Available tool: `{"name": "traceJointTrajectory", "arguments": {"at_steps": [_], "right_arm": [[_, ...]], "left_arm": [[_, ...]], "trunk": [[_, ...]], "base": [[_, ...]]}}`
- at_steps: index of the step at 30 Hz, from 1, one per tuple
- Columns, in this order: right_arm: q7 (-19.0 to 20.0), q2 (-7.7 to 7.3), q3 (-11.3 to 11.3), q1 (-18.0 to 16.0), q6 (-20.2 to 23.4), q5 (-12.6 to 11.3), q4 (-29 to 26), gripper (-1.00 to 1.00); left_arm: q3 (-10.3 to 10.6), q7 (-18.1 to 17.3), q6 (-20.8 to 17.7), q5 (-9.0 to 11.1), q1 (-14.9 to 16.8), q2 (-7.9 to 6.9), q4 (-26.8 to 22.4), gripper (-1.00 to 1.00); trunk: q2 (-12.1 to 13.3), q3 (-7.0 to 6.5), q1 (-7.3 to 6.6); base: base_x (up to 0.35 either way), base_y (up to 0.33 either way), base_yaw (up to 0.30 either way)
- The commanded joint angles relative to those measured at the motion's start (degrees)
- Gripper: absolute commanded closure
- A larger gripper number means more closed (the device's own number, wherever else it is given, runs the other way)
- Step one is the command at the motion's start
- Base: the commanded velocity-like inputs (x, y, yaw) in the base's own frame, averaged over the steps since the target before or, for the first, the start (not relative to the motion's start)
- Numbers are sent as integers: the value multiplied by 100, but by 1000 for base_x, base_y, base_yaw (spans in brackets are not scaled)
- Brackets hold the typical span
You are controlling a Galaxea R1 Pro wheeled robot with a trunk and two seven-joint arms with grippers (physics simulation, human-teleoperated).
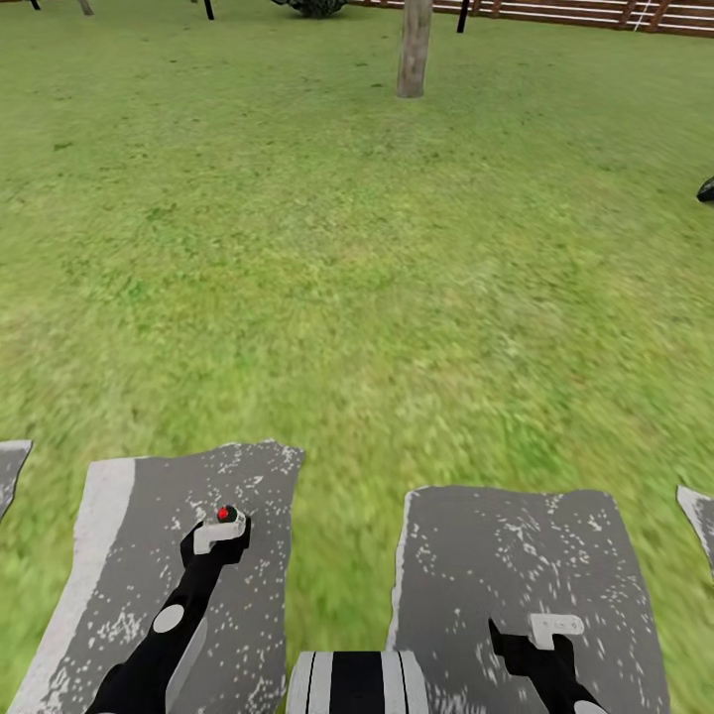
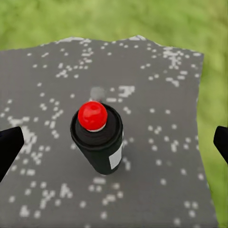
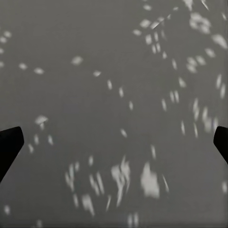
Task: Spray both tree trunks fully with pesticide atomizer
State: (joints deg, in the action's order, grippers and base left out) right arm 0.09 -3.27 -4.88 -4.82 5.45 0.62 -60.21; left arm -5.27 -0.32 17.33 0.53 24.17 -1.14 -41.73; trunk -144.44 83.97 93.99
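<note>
The lawn (image 1: 327, 278) of the garden is wide and green, with a brown slat fence (image 1: 555, 14) at the far edge. One thick mottled tree trunk (image 1: 414, 48) stands far ahead, well apart from the robot. Near the robot, two grey speckled paving slabs lie in the grass, the left slab (image 1: 129, 555) and the right slab (image 1: 516, 565).

The bottle (image 2: 98, 137) stands upright on the left slab. It is black, with a round red cap on top and a small pale label on its side. In the head view it is mostly hidden behind the left hand (image 1: 220, 533), so only the red cap and part of the black top around it can be seen there. In the left wrist view, the bottle stands between the two dark fingertips, which are wide apart at both edges of the picture and hold nothing. The right hand (image 1: 540, 635) hangs over the right slab; its fingertips are also spread wide and it is empty.

The step now is probably to grasp the bottle. To do it well, the left hand should go straight down until the fingers are at both sides of the black body, below the cap, and then close slowly, so that the bottle does not fall over.

The label is too small to read any writing on it.
</note>
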Motion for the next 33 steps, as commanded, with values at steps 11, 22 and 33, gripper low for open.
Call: {"name": "traceJointTrajectory", "arguments": {"at_steps": [11,22,33], "right_arm": [[0,0,-5,1,0,0,0,-100],[0,0,-5,1,0,0,0,-100],[0,-2,-5,1,0,0,0,-100]], "left_arm": [[0,2,7,0,1,0,6,-100],[0,5,7,0,1,0,7,-100],[-6,5,1,0,0,6,5,-100]], "trunk": [[-9,201,18],[-9,201,18],[-9,201,18]], "base": [[0,0,26],[38,45,0],[11,4,0]]}}
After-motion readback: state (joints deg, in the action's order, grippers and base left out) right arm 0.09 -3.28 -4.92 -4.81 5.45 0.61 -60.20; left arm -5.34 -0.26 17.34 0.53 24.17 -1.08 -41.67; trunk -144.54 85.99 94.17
